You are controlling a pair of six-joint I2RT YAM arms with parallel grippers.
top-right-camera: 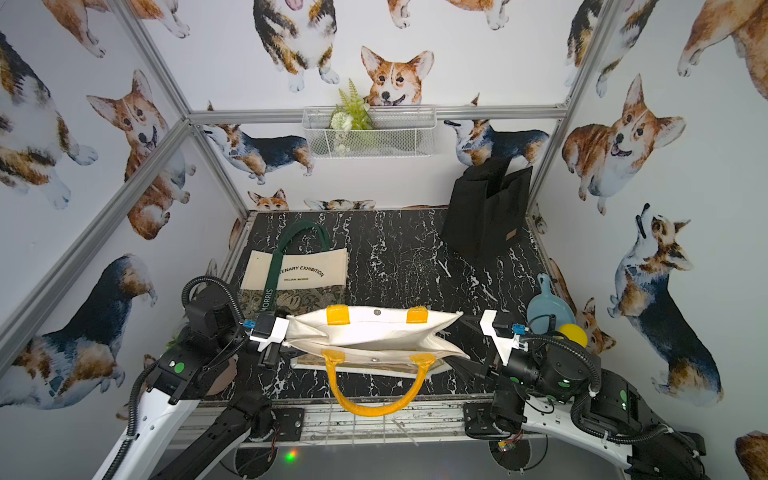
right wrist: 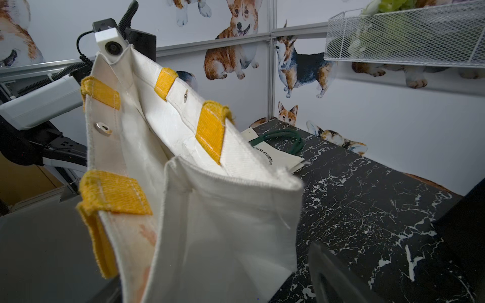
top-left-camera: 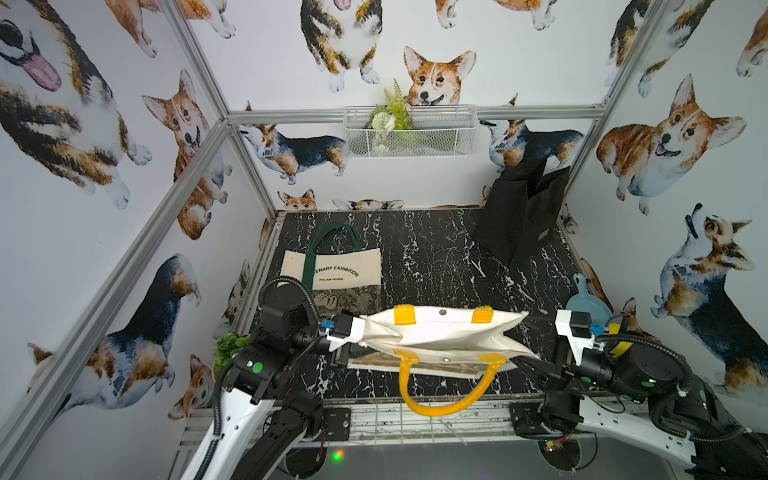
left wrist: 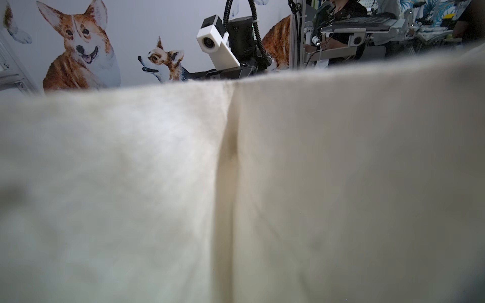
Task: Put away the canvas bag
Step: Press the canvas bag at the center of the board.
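While pinching the canvas bag point(top-left-camera: 440, 328) at the tabletop's point(top-left-camera: 436, 257) front edge with the left end effector point(top-left-camera: 359, 337) alone, right end effector point(top-left-camera: 536, 338) spread by its other end, risks a sagging, twisting bag slipping free.

Both arms share one build: glossy white lower links and matt black joint housings. The left arm point(top-left-camera: 232, 419) and right arm point(top-left-camera: 602, 419) are bolted to black mounting plates point(top-left-camera: 336, 424) just below the bench's point(top-left-camera: 436, 257) front edge. Round green dots point(top-left-camera: 257, 367) mark the black joints above that edge. Ribbed black cable conduit point(top-left-camera: 217, 407) runs along each arm. Each wrist carries a blocky white camera housing point(left wrist: 212, 42) with a round dark lens — a small blue connector point(top-left-camera: 328, 323) plugs in behind it. Thin red wires point(top-left-camera: 555, 442) show beneath the right plate, below the bench.
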